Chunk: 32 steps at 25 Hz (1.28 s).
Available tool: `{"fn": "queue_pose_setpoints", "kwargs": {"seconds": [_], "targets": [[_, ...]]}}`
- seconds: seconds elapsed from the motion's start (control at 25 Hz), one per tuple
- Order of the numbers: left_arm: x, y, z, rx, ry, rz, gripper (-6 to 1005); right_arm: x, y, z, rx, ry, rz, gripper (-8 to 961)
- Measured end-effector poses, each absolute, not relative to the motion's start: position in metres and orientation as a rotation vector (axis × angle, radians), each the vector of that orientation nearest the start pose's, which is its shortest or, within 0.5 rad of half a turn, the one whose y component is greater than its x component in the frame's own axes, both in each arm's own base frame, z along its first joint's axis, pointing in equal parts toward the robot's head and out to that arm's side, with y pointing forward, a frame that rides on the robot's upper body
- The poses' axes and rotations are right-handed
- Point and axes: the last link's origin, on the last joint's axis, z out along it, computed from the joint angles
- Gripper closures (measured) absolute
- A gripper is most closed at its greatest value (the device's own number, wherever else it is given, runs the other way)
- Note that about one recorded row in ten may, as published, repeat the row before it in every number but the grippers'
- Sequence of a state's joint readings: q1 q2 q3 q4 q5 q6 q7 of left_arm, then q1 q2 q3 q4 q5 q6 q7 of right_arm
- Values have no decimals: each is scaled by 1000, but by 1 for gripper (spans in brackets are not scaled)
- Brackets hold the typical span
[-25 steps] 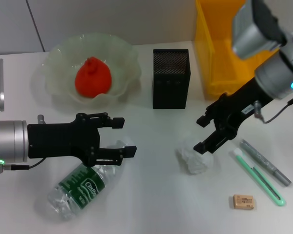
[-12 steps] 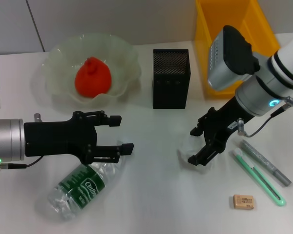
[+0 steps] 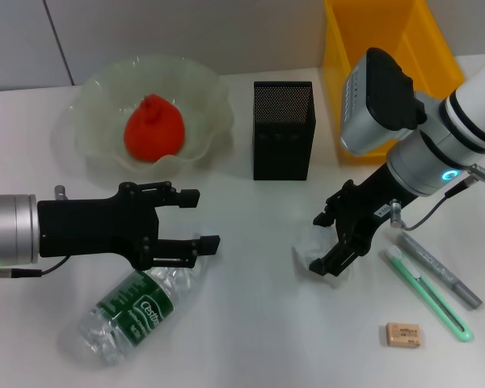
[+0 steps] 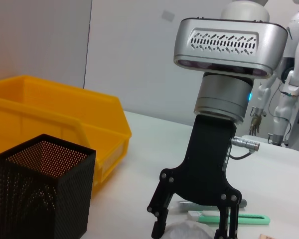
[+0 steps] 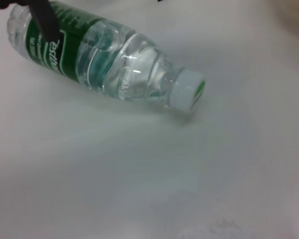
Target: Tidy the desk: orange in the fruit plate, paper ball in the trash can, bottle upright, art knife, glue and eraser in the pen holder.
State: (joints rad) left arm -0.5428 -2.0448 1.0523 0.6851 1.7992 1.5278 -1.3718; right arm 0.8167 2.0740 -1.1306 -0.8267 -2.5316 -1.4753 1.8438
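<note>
Desk surface of plain white carries everything. Largest is the yellow trash can at the far right, standing just beyond the right arm. Next comes the fruit plate at the far left, its wavy rim around the orange, which sits inside it. Between plate and bin stands the black mesh pen holder, upright.

Nearer the robot, the bottle lies on its side, cap end toward the middle of the desk. The left gripper is above the bottle's cap end with its fingers spread apart — they do not touch the plastic.

The right gripper is down at the paper ball, fingers spread, one on either side of the white wad; the left wrist view shows the ball between the fingertips, jaws not closed.

Just right of the ball lie the green art knife and a grey glue pen, side by side. The eraser lies near them, closer to the robot.
</note>
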Motion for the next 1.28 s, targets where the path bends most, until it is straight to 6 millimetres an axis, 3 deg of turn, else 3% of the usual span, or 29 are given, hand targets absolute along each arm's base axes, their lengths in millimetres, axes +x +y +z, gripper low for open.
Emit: {"fn": "queue_pose_setpoints", "kwargs": {"seconds": [0.28, 0.92, 1.2, 1.28], "targets": [[-225, 332, -21, -2927, -397, -662, 194, 205, 381, -30, -2975, 429, -452, 277], [-224, 334, -21, -2924, -395, -663, 194, 201, 384, -20, -2962, 461, -360, 461], [-220, 338, -18, -2919, -383, -665, 194, 187, 388, 15, -2928, 518, -57, 500], [-220, 339, -18, -2920, -384, -663, 194, 181, 389, 44, -2890, 549, 193, 500]]}}
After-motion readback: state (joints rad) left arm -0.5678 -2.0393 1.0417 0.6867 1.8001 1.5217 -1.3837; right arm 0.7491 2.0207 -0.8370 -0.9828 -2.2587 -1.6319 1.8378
